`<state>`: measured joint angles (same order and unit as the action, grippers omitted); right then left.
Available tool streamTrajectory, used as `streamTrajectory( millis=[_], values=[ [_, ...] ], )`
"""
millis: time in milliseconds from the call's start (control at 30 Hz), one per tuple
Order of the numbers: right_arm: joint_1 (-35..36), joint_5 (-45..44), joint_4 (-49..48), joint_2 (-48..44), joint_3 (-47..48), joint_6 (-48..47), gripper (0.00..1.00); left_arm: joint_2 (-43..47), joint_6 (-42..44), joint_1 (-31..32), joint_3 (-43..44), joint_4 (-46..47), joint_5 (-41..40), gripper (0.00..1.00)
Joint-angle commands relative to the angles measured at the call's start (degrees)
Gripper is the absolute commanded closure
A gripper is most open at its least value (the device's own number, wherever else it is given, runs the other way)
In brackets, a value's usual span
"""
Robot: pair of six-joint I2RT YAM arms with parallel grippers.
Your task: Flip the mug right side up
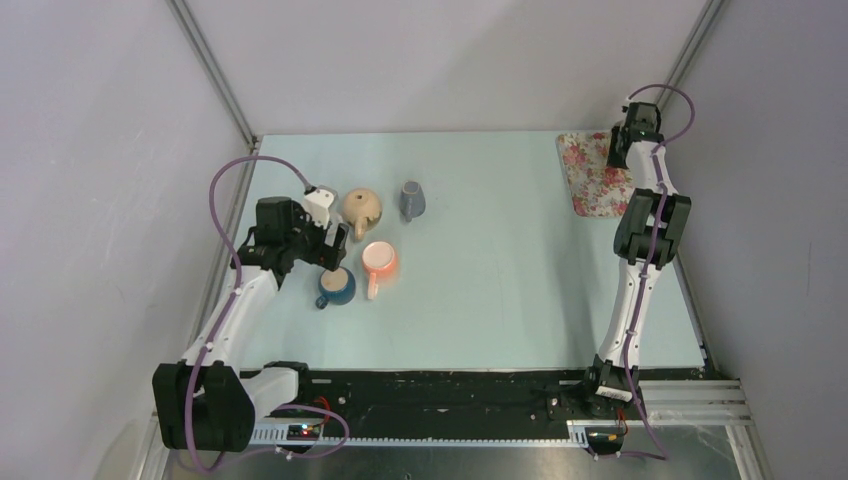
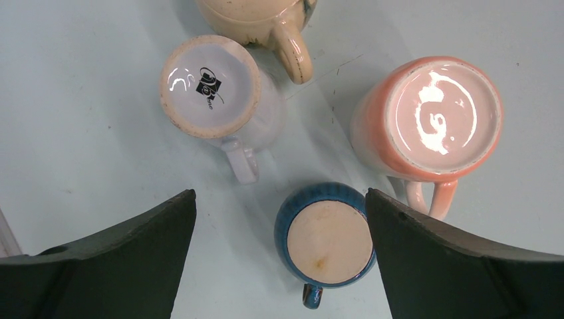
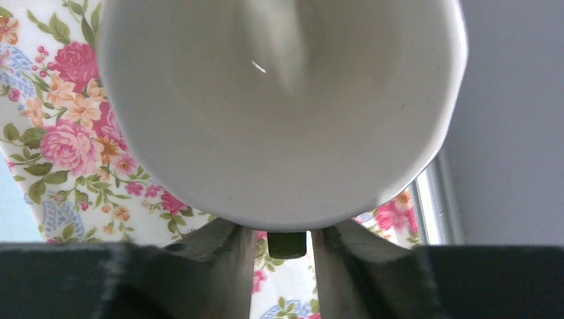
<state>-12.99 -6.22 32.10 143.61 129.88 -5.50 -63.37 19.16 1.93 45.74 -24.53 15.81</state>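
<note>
A white mug (image 3: 279, 113) faces mouth-up over the floral mat (image 3: 60, 133), apparently the drop spot, the right tool (image 3: 282, 249) narrow-jawed at its rim, grip unclear. Across the desk (image 2: 80, 100), the left tool (image 2: 279, 193) hangs wide open above an inverted blue mug (image 2: 329, 242).

The pink mug (image 2: 439, 116) had a glossy glazed base that threw glare. The blue mug (image 2: 329, 242) had a bare, matt, stained ceramic base. The far-right white mug (image 3: 279, 133) was smooth inside with soft sheen. The table (image 2: 80, 133) looked matt.
</note>
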Motion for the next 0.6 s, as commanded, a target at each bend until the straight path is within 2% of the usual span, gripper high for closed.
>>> streamTrajectory(
  millis=[0, 33, 100, 233, 433, 567],
  values=[
    [-0.18, -0.76, -4.91, -1.89, 3.84, -0.66, 0.55, 1.01, 1.32, -0.44, -0.38, 2.18, 0.30, 0.00],
    [-0.23, -0.12, -4.84, -2.13, 3.77, -0.28, 0.47, 1.05, 1.25, -0.44, -0.38, 2.22, 0.29, 0.00],
    [-0.27, 0.99, -4.54, -3.29, 3.38, 0.56, 0.37, 1.16, 1.11, -0.44, -0.38, 2.28, 0.22, 0.00],
    [-0.16, 2.86, -3.86, -6.61, 1.39, 2.00, 0.21, 1.59, 0.76, -0.44, -0.41, 2.21, 0.12, 0.00],
    [2.29, -0.04, -3.29, -16.64, -6.10, -0.54, 0.06, 2.10, 0.16, -0.44, -0.51, 2.33, -1.15, 0.00],
    [4.61, -2.86, -4.16, -23.66, -13.51, -3.23, 0.03, 1.69, -0.49, -0.45, -0.34, 2.38, -1.78, 0.00]
  ],
)
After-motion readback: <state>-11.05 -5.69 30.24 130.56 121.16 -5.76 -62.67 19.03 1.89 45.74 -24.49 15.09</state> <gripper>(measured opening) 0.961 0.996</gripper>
